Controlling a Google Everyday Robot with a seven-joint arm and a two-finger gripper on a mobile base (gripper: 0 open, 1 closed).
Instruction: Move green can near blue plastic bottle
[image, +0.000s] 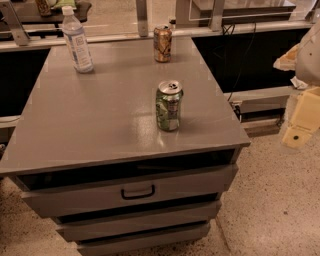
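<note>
The green can (169, 105) stands upright on the grey cabinet top (100, 120), right of its middle and toward the front edge. The blue plastic bottle (77, 40), clear with a white cap and a white-and-blue label, stands upright at the far left corner of the top. The can and the bottle are far apart. My gripper (298, 131) is at the right edge of the view, off the cabinet and well to the right of the can, well above the height of the top. It holds nothing that I can see.
A brown-gold can (162, 44) stands upright at the far edge of the top, behind the green can. The cabinet has several drawers with a dark handle (137, 192). A railing (150, 30) runs behind it. Speckled floor (270, 210) lies to the right.
</note>
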